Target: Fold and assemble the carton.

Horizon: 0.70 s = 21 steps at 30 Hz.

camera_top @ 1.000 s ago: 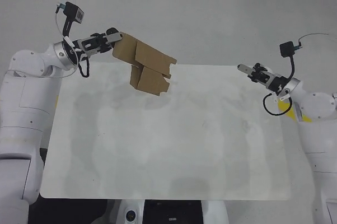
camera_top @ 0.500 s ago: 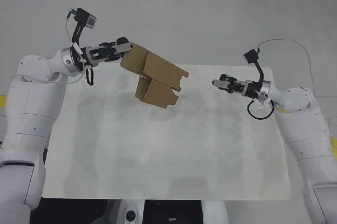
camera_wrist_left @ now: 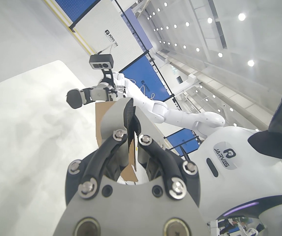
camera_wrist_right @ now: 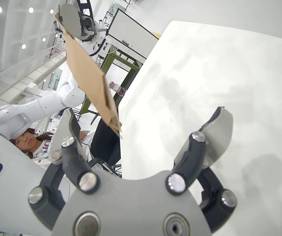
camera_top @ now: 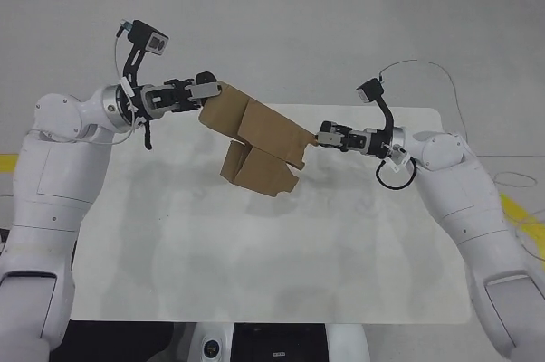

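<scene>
I've L gripper clamped on unassembled brown cardboard carton, midair; R gripper jaws spread, empty, by far corner. Assembly looks barely begun.

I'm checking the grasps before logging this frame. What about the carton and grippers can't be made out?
Top view: whether the right gripper touches the carton; the contact spot is too small.
Left wrist view: most of the carton, hidden behind the left gripper.
Right wrist view: how the flaps are folded; the carton shows nearly edge-on.
</scene>
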### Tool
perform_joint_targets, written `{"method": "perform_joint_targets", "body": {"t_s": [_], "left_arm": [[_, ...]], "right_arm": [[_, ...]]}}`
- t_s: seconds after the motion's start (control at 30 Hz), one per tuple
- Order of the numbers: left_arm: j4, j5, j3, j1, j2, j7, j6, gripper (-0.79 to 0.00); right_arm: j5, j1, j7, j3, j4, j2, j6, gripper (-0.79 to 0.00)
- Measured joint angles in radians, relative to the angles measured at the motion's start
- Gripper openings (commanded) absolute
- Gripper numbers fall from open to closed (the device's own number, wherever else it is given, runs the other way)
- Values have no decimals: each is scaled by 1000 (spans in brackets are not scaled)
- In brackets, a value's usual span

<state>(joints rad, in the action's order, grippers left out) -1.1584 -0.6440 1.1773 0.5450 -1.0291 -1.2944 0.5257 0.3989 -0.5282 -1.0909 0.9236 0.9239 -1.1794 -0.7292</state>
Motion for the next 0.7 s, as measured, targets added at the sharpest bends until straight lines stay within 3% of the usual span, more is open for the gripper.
{"method": "perform_joint_targets", "body": {"t_s": [0.1, 0.17, 0.2, 0.23, 0.27, 0.33, 0.53, 0.7], "left_arm": [[-16, -3, 5, 9, 3, -2, -2, -785], [-25, -12, 5, 14, 4, -6, -6, -785], [-29, -14, 6, 16, 5, -7, -7, -785], [-34, -14, 6, 18, 5, -7, -7, -785], [-37, -13, 6, 20, 6, -6, -6, -785], [-42, -10, 5, 23, 7, -5, -5, -785], [-28, 3, 2, 23, 8, 3, 3, -785], [-6, 3, 6, 15, 9, 6, 6, -785]], "right_arm": [[33, 6, 3, -28, 10, -7, -4, -28], [51, 8, 4, -46, 21, -9, -5, -160], [59, 8, 5, -54, 26, -10, -5, -323], [68, 8, 5, -64, 33, -11, -5, -397], [74, 9, 5, -72, 39, -11, -5, -416], [90, 8, 3, -90, 54, -11, -3, -400], [108, 16, 10, -116, 54, -1, -10, -240], [116, 17, 24, -112, 33, 15, -24, -219]]}}
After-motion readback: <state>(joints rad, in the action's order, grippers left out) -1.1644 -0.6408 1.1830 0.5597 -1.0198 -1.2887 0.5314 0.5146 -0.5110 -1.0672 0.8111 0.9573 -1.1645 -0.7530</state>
